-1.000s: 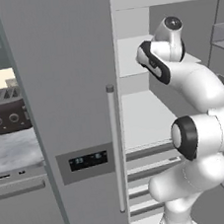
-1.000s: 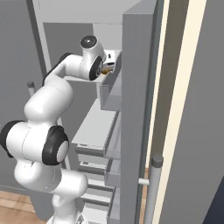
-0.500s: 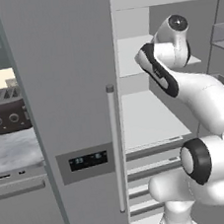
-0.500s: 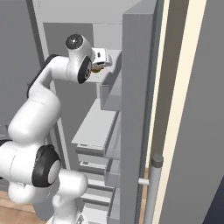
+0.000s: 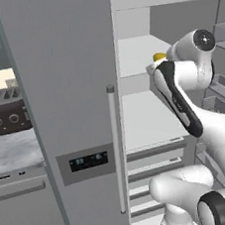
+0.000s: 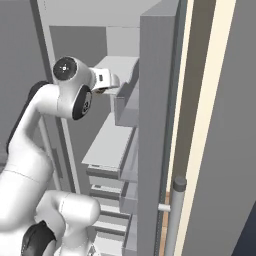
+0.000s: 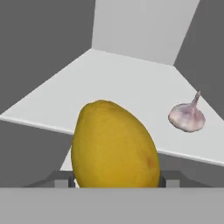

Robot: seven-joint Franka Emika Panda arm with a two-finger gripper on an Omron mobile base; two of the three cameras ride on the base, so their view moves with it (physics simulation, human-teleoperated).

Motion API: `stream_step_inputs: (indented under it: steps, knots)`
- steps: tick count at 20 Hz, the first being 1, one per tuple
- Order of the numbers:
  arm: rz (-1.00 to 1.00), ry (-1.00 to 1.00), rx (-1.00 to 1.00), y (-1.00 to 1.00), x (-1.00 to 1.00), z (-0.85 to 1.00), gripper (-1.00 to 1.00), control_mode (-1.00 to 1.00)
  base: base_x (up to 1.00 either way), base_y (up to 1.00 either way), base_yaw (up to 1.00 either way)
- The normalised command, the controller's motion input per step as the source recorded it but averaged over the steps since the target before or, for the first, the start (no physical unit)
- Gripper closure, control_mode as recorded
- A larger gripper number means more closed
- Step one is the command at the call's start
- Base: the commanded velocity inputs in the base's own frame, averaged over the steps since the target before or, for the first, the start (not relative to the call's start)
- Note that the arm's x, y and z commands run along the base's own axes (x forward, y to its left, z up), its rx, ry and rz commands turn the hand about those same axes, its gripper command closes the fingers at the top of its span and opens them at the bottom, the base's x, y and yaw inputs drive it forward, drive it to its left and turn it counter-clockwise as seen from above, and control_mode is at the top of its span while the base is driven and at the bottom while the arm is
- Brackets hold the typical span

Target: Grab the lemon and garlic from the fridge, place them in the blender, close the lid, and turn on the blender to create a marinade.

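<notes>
My gripper [image 7: 116,178] is shut on the lemon [image 7: 114,146], a yellow fruit that bulges up between the fingertips, held just in front of the white shelf's [image 7: 131,74] edge. The garlic [image 7: 187,116] lies on that shelf to the right, behind the lemon. In the left base view the lemon [image 5: 158,57] peeks out at the gripper [image 5: 154,64] by the upper shelf of the open fridge [image 5: 72,89]. From the right the gripper [image 6: 111,83] points into the fridge [image 6: 155,125] beside a door bin. The blender and its lid are out of view.
The fridge's closed left door with its bar handle [image 5: 117,149] and display panel [image 5: 88,161] stands left of the arm. A dark toaster [image 5: 5,117] sits on the counter at far left. The open door's bins [image 6: 125,107] and handle [image 6: 172,215] flank the arm on the right.
The hand has drawn back from deep in the fridge toward the shelf's front edge, with the lemon still in its grip. The garlic stays on the shelf.
</notes>
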Motion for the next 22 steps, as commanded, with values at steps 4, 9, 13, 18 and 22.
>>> stream_step_inputs:
  steps: [4, 9, 13, 18, 22]
  knots:
    - [0.0, 0.02, 0.09, 0.0, -1.0, 0.12, 1.0, -1.0, 0.0, 0.0, 0.0]
    - [0.0, 0.14, 0.08, 0.09, -1.0, 0.07, 1.0, -1.0, 0.0, 0.0, 0.0]
    - [0.0, 0.18, 0.02, 0.27, -1.0, -0.02, 1.0, -1.0, 0.0, 0.0, 0.0]
    - [0.0, 0.2, -0.04, 0.33, -0.62, -0.3, 1.0, -1.0, 0.0, 0.0, 0.0]
    - [0.0, 0.09, 0.01, 0.08, -0.36, -0.12, 1.0, -1.0, 0.0, 0.0, 0.0]
